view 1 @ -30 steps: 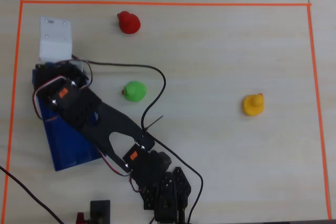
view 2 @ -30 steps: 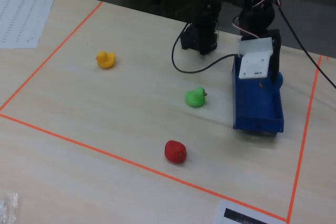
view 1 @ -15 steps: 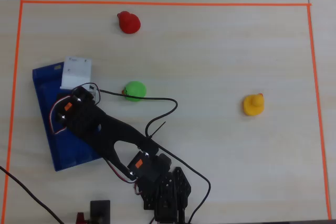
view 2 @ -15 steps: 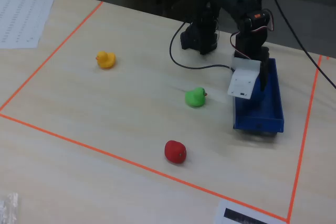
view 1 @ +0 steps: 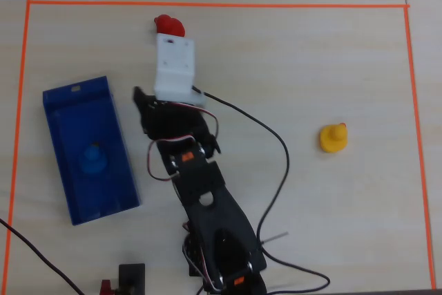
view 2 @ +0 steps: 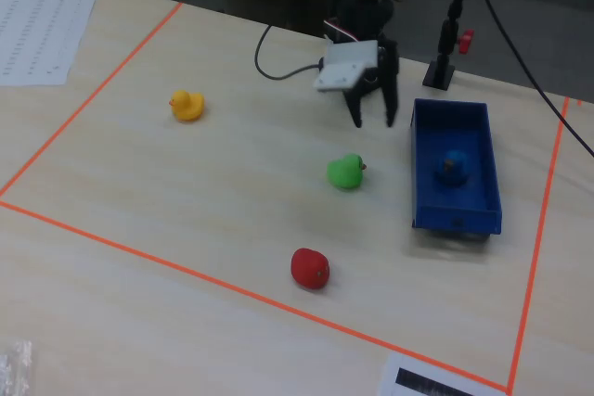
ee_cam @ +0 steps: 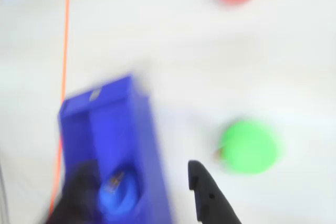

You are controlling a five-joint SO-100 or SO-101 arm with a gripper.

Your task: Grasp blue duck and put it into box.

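— Blue first: how many blue things do we count?

— Two. One blue duck and one box, dark blue with low walls. The duck sits inside the box, on its floor; in the overhead view we see it in the lower half, and the blurred wrist view shows it there too.

— And ducks altogether?

— We count four, one of each colour. Besides the blue one: a green duck, a red duck and a yellow duck, all three on the bare table inside the orange tape line. In the fixed view the green duck lies near the box's left side, the red one nearer the camera, and the yellow one well apart at the left.

— The arm?

— One arm, one gripper. We see its two dark fingers spread apart with nothing between them, hanging above the table between the green duck and the box's far end.

— Is it touching anything?

— No duck, and not the box, as far as we see.
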